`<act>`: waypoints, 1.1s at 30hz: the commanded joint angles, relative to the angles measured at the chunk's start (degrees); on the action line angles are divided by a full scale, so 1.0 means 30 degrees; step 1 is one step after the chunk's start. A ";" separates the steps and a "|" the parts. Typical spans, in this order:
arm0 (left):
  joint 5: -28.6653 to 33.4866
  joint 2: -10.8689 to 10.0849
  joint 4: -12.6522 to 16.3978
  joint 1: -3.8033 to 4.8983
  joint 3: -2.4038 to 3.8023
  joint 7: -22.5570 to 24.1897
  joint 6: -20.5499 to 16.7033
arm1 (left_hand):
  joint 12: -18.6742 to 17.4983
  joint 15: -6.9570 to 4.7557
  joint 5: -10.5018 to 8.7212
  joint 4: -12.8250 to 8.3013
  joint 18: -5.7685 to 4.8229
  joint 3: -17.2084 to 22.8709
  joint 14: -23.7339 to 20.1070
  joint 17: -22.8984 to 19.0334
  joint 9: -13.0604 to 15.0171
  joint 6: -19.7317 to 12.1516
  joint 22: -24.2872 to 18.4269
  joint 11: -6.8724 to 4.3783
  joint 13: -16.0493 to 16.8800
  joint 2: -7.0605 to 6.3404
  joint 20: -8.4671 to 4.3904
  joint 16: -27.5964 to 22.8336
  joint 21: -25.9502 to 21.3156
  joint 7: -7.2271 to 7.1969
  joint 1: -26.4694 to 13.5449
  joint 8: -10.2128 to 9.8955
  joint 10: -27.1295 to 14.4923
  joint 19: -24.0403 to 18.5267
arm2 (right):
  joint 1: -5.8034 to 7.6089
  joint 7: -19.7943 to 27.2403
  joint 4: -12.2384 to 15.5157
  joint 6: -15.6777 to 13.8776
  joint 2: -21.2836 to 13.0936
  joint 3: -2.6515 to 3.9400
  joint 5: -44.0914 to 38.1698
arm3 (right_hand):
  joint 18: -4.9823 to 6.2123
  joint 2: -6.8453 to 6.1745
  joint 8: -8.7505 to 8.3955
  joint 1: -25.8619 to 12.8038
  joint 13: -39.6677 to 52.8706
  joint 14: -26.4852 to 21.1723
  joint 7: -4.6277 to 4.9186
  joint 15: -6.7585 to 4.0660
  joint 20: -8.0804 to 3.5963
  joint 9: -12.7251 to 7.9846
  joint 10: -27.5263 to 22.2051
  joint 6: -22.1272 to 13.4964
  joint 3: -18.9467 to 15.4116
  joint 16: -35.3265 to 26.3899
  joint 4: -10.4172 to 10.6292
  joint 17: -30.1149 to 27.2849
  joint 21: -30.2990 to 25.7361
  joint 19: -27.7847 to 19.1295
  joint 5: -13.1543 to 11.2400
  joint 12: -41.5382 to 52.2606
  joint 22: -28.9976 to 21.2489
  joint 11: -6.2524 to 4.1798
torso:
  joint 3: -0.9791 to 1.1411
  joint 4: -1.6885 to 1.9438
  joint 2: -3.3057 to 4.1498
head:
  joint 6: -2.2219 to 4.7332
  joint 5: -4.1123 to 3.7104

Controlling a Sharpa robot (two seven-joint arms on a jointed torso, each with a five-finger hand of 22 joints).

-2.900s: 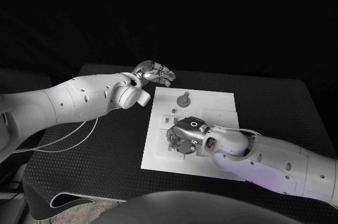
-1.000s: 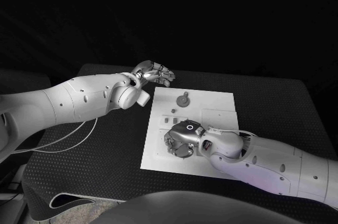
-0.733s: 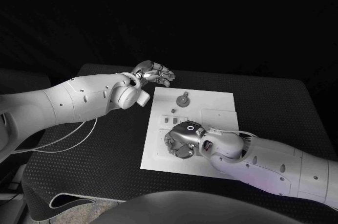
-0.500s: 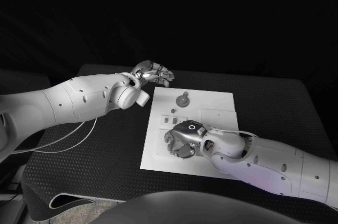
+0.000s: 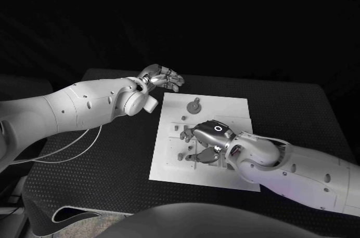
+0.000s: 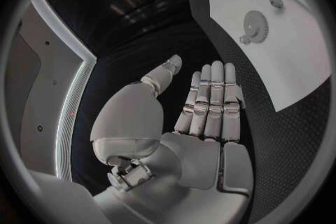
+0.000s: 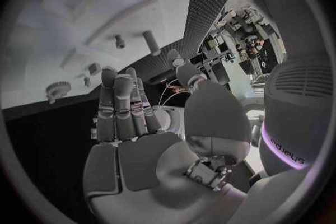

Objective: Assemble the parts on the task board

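- Right hand [image 5: 208,137] over task board [image 5: 229,105] middle, fingers spread, empty; hides parts beneath.
- Gear part [image 5: 194,107] near far edge, unobstructed.
- Left hand [image 5: 161,78] flat, empty, off far-left corner.

This looks like a robotics lab or test cell — a staged bench, not a home or a shop. In the middle of the head view a black table [image 5: 112,160] with a dimpled mat surface carries a white task board [image 5: 225,105] with moulded recesses, and darkness fills the upper half of the frame behind it. At the upper right of the right wrist view stands a cluttered rack of equipment [image 7: 238,39] — cables, boxes and frames, too small to tell apart.
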 commanded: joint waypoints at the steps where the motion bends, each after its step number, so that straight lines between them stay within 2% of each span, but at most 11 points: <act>1: 0.0210 0.0057 -0.0131 0.0023 0.0015 0.0144 0.0278 | -0.0048 0.0010 -0.0002 -0.0018 -0.0036 -0.0126 0.0126 0.0034 -0.0018 -0.0122 -0.0030 0.0034 -0.0032 0.0011 0.0108 -0.0067 0.0024 -0.0059 0.0002 0.0055 -0.0075 -0.0075 | 0.0534 0.0963 0.0511 -0.1423 -0.0969 0.0281 0.3135 | 0.0248 0.0612 0.0507 0.0552 0.0385 0.0120 0.0369 -0.0468 -0.0202 0.0228 0.1159 0.0645 -0.0243 0.0172 -0.0322 0.0040 0.0215 0.0109 0.0124 0.0641 0.0438 -0.0423 | -0.0018 -0.0023 -0.0032 | 0.0048 -0.0174; 3: 0.0214 0.0063 -0.0216 0.0023 0.0015 0.0160 0.0284 | -0.0047 0.0012 -0.0002 -0.0014 -0.0037 -0.0129 0.0126 0.0040 -0.0019 -0.0122 -0.0033 0.0034 -0.0032 0.0011 0.0111 -0.0072 0.0024 -0.0058 -0.0004 0.0056 -0.0074 -0.0076 | 0.0906 0.0379 0.0643 0.0015 -0.1684 0.0594 0.4611 | 0.0246 0.1149 0.0831 0.0888 0.0745 0.0196 0.0703 -0.0733 -0.0238 0.0366 0.2014 0.1180 -0.0330 0.0165 -0.0591 0.0024 0.0279 0.0126 0.0087 0.1185 0.0434 -0.0756 | -0.0027 -0.0035 -0.0035 | 0.0097 -0.0287; 6: 0.0239 0.0061 -0.0324 0.0021 0.0013 0.0215 0.0212 | -0.0045 0.0015 -0.0003 0.0004 -0.0040 -0.0144 0.0131 0.0064 -0.0022 -0.0123 -0.0041 0.0036 -0.0032 0.0015 0.0115 -0.0088 0.0027 -0.0055 -0.0031 0.0059 -0.0071 -0.0074 | 0.1669 -0.0905 0.0284 0.3393 -0.2694 0.0776 0.7295 | 0.0220 0.1553 0.0922 0.0563 0.2066 0.0062 0.0462 -0.1114 -0.0124 0.0405 0.3396 0.1322 -0.0991 0.0017 -0.0538 -0.0031 0.0215 -0.0072 0.0032 0.2561 0.0377 -0.1169 | -0.0052 -0.0078 -0.0075 | 0.0206 -0.0462; 9: 0.0250 0.0061 -0.0360 0.0021 0.0013 0.0290 0.0253 | -0.0031 -0.0010 -0.0001 0.0002 -0.0023 -0.0153 0.0207 0.0179 -0.0086 -0.0340 -0.0064 0.0024 -0.0027 0.0032 0.0097 -0.0122 0.0052 0.0032 -0.0016 -0.0048 -0.0047 -0.0023 | 0.2023 -0.1302 0.0063 0.4125 -0.3575 0.0765 0.9291 | 0.0207 0.1436 0.0846 -0.0449 0.4313 -0.0305 0.0352 -0.1207 -0.0014 0.0400 0.3252 0.1183 -0.1773 0.0738 -0.0121 0.0472 0.0192 -0.0369 0.0058 0.4220 0.0415 -0.1268 | -0.0088 -0.0144 -0.0145 | 0.0272 -0.0598; 11: 0.0254 0.0050 -0.0357 0.0019 0.0013 0.0338 0.0317 | -0.0021 -0.0018 -0.0002 0.0010 -0.0022 -0.0161 0.0233 0.0211 -0.0093 -0.0354 -0.0070 0.0018 -0.0024 0.0038 0.0093 -0.0128 0.0058 0.0040 -0.0026 -0.0050 -0.0029 -0.0007 | 0.2080 -0.1639 0.0129 0.4523 -0.4236 0.0763 1.0183 | 0.0248 0.1656 0.0953 -0.0512 0.9127 -0.0631 0.0173 -0.1508 -0.0034 0.0617 0.1374 0.1294 -0.2063 0.2114 0.0082 0.1253 0.0499 -0.0288 0.0085 0.8621 0.0439 -0.1433 | -0.0121 -0.0184 -0.0190 | 0.0306 -0.0736; 12: 0.0254 0.0042 -0.0357 0.0019 0.0011 0.0362 0.0311 | -0.0009 -0.0020 -0.0002 0.0021 -0.0023 -0.0173 0.0243 0.0230 -0.0090 -0.0334 -0.0074 0.0010 -0.0019 0.0040 0.0092 -0.0136 0.0059 0.0036 -0.0045 -0.0036 -0.0007 -0.0002 | 0.2091 -0.1780 0.0147 0.4470 -0.4469 0.0763 1.0366 | 0.0248 0.1500 0.1129 -0.0611 0.9826 -0.0582 0.0031 -0.1402 -0.0051 0.0736 0.1209 0.1578 -0.2176 0.2352 0.0103 0.1362 0.0574 -0.0246 0.0075 0.9369 0.0450 -0.1571 | -0.0125 -0.0199 -0.0198 | 0.0329 -0.0778; 13: 0.0261 0.0050 -0.0364 0.0019 0.0011 0.0369 0.0286 | 0.0002 -0.0021 -0.0002 0.0026 -0.0025 -0.0182 0.0245 0.0248 -0.0087 -0.0312 -0.0079 0.0000 -0.0014 0.0039 0.0092 -0.0149 0.0059 0.0027 -0.0057 -0.0020 0.0014 0.0000 | 0.2092 -0.2080 0.0185 0.4488 -0.4740 0.0763 1.0477 | 0.0248 0.1674 0.1378 -0.0666 1.2673 -0.0680 -0.0148 -0.1669 -0.0212 0.1076 -0.0151 0.1860 -0.2219 0.3096 0.0195 0.1706 0.0840 -0.0093 -0.0128 1.2287 0.0429 -0.1818 | -0.0124 -0.0223 -0.0207 | 0.0342 -0.0792; 17: 0.0303 0.0009 -0.0326 0.0017 0.0009 0.0349 0.0335 | 0.0014 -0.0018 -0.0003 0.0040 -0.0032 -0.0210 0.0240 0.0289 -0.0085 -0.0274 -0.0095 -0.0012 -0.0010 0.0036 0.0094 -0.0187 0.0051 0.0013 -0.0099 0.0008 0.0041 -0.0008 | 0.2094 -0.3439 0.0284 0.5341 -0.5611 0.0746 1.1312 | 0.0248 0.1810 0.2037 -0.1412 1.6063 -0.0569 -0.0484 -0.2002 -0.0502 0.1959 -0.0857 0.2742 -0.2261 0.4643 0.0663 0.2469 0.1361 0.0213 0.0039 1.6852 0.0440 -0.2142 | -0.0092 -0.0209 -0.0241 | 0.0326 -0.0862; 24: 0.0305 -0.0035 -0.0344 0.0017 0.0009 0.0343 0.0337 | 0.0017 -0.0016 -0.0003 0.0048 -0.0035 -0.0228 0.0239 0.0319 -0.0085 -0.0255 -0.0105 -0.0018 -0.0009 0.0030 0.0094 -0.0213 0.0048 0.0002 -0.0127 0.0024 0.0051 -0.0012 | 0.1917 -0.5704 0.1112 0.7299 -0.6377 0.0344 1.1664 | 0.0248 0.2314 0.2273 -0.2445 1.6958 0.0069 -0.0822 -0.2346 -0.1014 0.2556 -0.0534 0.3384 -0.2207 0.6050 0.1236 0.3067 0.2131 0.1007 0.0076 1.9014 0.0425 -0.2476 | -0.0102 -0.0260 -0.0252 | 0.0329 -0.0938; 26: 0.0305 -0.0003 -0.0353 0.0017 0.0009 0.0332 0.0379 | 0.0018 -0.0016 -0.0003 0.0049 -0.0035 -0.0231 0.0239 0.0324 -0.0085 -0.0252 -0.0107 -0.0019 -0.0009 0.0029 0.0093 -0.0217 0.0048 0.0001 -0.0131 0.0026 0.0053 -0.0013 | 0.1834 -0.6616 0.1379 0.8203 -0.6481 0.0296 1.1779 | 0.0248 0.2517 0.2206 -0.3219 1.6967 0.0134 -0.0842 -0.2371 -0.1082 0.2586 -0.0493 0.3416 -0.2273 0.6174 0.1796 0.3117 0.2184 0.1076 0.0078 1.9195 0.0403 -0.2505 | -0.0117 -0.0260 -0.0250 | 0.0318 -0.0944; 33: 0.0313 0.0110 -0.0410 0.0015 0.0009 0.0325 0.0443 | 0.0010 -0.0014 -0.0003 0.0057 -0.0038 -0.0245 0.0235 0.0348 -0.0091 -0.0258 -0.0115 -0.0016 -0.0013 0.0029 0.0094 -0.0240 0.0046 0.0000 -0.0157 0.0027 0.0043 -0.0016 | 0.1589 -0.8055 0.1853 0.8701 -0.6349 -0.0132 1.2239 | 0.0248 0.2708 0.2064 -0.4800 1.6914 0.0482 -0.0982 -0.2496 -0.1398 0.2642 -0.0354 0.3743 -0.2370 0.6505 0.2802 0.3581 0.2366 0.1161 0.0079 1.9651 0.0413 -0.2644 | -0.0147 -0.0206 -0.0229 | 0.0318 -0.1104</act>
